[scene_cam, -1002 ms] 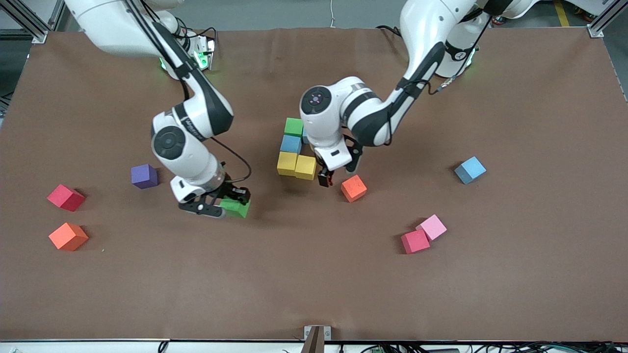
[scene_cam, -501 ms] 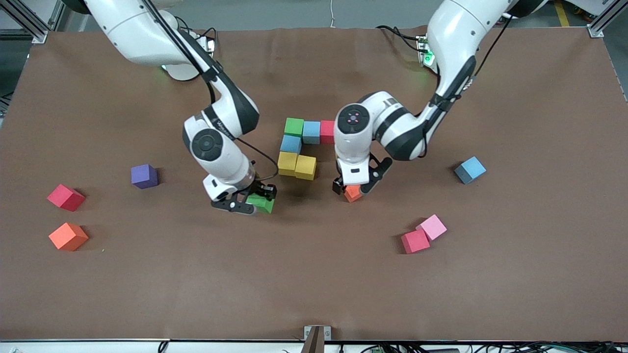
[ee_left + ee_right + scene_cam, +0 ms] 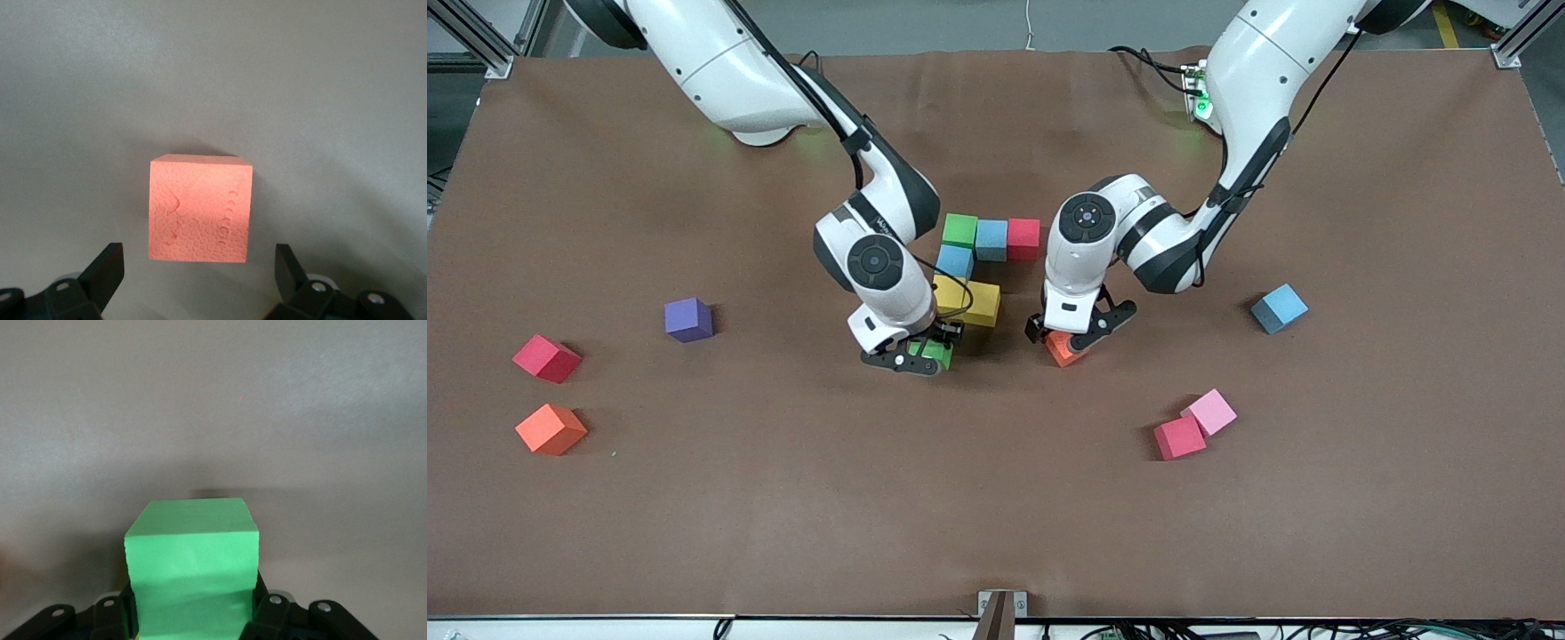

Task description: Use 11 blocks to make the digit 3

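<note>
While the right gripper (image 3: 918, 358) is clamped on a small matte green foam cube (image 3: 193, 577), it hangs low over the brown table cover (image 3: 996, 516), just beside the two yellow foam cubes (image 3: 966, 301) on their camera side. In the right wrist view the green cube sits squeezed between the black fingers (image 3: 270, 613), bare cover all around it.

Left gripper (image 3: 1073, 333) is spread wide, straddling a small orange foam cube (image 3: 200, 208) that rests on the cover; in the left wrist view both fingertips (image 3: 107, 267) stand clear of the cube's sides, no contact. That cube lies nearer the camera than the red foam cube (image 3: 1024, 238) of the figure.

Partial figure mid-table: a row of green foam cube (image 3: 959, 230), blue foam cube (image 3: 991, 240) and the red cube, touching; a second blue cube (image 3: 955, 261) under the green end, then the two yellows side by side, partly hidden by the right arm.

Loose blocks: purple cube (image 3: 688, 319), dark red cube (image 3: 546, 358) and orange cube (image 3: 551, 428) toward the right arm's end; light blue cube (image 3: 1279, 308) toward the left arm's end; pink cube (image 3: 1210, 412) and red cube (image 3: 1179, 437) touching, nearer the camera.
</note>
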Tool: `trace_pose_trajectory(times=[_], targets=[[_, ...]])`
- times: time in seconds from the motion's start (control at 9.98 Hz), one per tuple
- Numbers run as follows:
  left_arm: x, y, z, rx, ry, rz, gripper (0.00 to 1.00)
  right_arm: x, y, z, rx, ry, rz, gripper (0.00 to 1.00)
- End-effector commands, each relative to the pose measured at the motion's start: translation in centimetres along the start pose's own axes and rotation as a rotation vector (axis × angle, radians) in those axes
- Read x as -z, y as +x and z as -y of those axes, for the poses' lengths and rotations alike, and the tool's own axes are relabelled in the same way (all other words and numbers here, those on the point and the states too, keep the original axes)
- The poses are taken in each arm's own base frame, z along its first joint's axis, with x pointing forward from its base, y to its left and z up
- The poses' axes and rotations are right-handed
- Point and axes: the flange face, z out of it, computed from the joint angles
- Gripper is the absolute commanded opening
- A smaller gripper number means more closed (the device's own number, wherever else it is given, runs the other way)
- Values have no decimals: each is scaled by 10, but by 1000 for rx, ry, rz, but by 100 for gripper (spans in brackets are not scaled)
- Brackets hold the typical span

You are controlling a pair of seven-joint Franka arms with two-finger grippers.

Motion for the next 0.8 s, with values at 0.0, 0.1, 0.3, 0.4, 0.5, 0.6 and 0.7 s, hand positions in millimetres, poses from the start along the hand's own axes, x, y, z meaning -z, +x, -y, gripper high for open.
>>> trace_pose_trajectory(times=[0.0,0.1,0.3,0.4,0.5,0.6,0.7], targets=[[-6,13,12,-61,7,-11,100,-5,-4,8,-30,-26,-5,0],[-7,13,13,-74,10,-11,100,-9,-7,5,-33,-51,15,0],[-17,13,14,-88,10,-16,100,-16,-10,3,-53,-66,30,0],[-17,14,14,-81,2,-15,100,-18,-10,3,-59,-67,32,0],[-16,17,12,-72,-4,-16,100,-19,-10,3,-69,-68,33,0],[-15,19,11,-61,-15,-16,100,-19,-12,5,-65,-68,33,0],[-15,24,10,-46,-27,-18,100,-23,-15,7,-61,-71,37,0]])
